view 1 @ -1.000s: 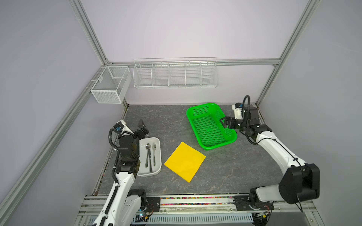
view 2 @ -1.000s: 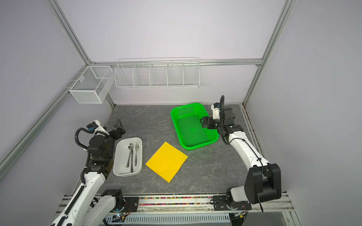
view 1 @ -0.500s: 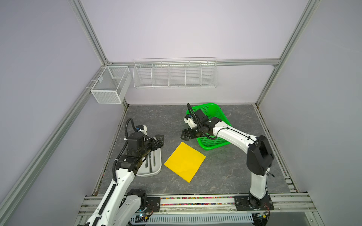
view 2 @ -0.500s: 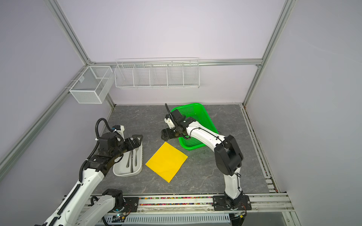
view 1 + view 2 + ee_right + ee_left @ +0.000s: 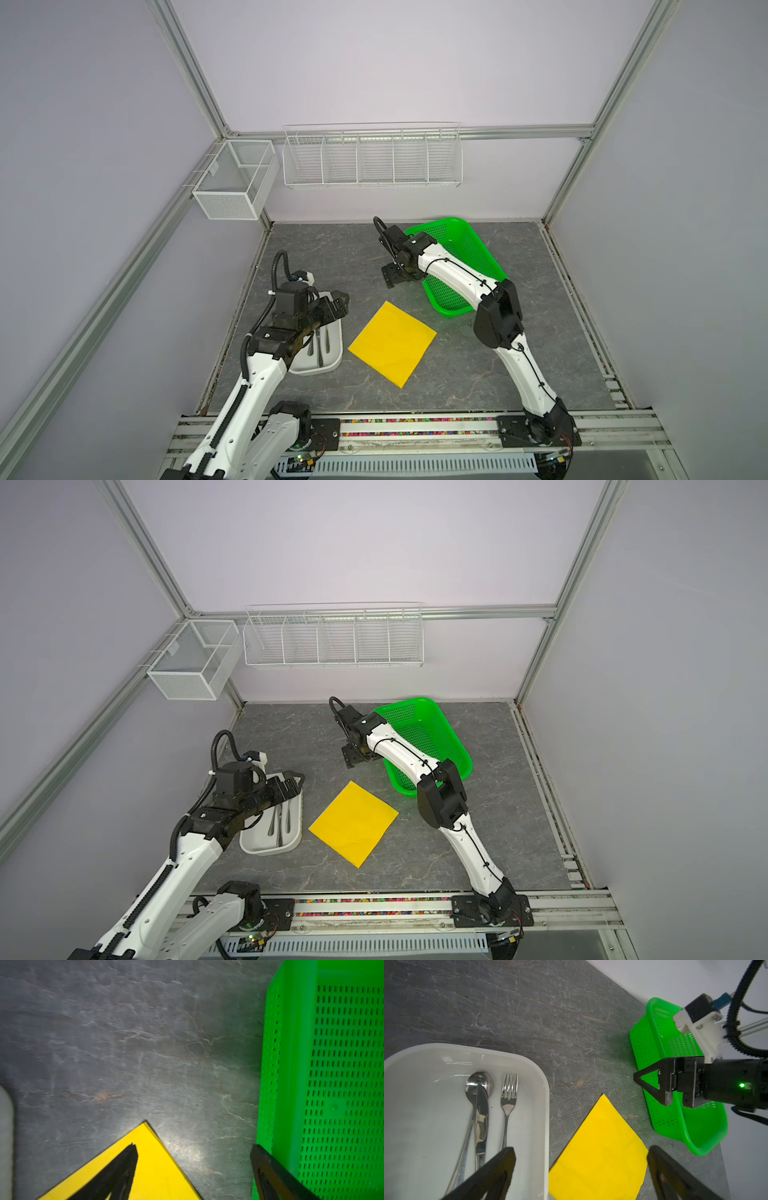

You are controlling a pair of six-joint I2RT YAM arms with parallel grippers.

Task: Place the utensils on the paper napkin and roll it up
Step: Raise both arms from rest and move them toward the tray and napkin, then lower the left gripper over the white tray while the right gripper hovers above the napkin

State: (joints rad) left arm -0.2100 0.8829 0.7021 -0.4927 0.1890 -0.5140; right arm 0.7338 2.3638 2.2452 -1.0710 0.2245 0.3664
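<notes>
A fork [image 5: 508,1093], a spoon [image 5: 478,1082] and a knife [image 5: 481,1109], the utensils [image 5: 322,345] [image 5: 278,820], lie side by side in a white tray [image 5: 337,347] [image 5: 270,851] [image 5: 544,1105] at the left. The yellow paper napkin [image 5: 392,343] [image 5: 353,823] [image 5: 600,1157] [image 5: 145,1167] lies flat and bare on the table, just right of the tray. My left gripper [image 5: 338,303] [image 5: 296,783] [image 5: 580,1150] hangs open above the tray's far end, holding nothing. My right gripper [image 5: 390,278] [image 5: 349,756] [image 5: 652,1088] [image 5: 194,1148] is open and empty over the table, beyond the napkin's far corner.
A green perforated basket [image 5: 469,257] [image 5: 432,737] [image 5: 654,1053] [image 5: 332,1064] stands right behind my right gripper, and the right arm reaches over it. A wire rack [image 5: 372,156] hangs on the back wall and a mesh box [image 5: 232,183] on the left wall.
The right arm has swung from the basket's right side across to its left, near the napkin's far corner. The left arm has come forward over the tray. Both grippers stayed open.
</notes>
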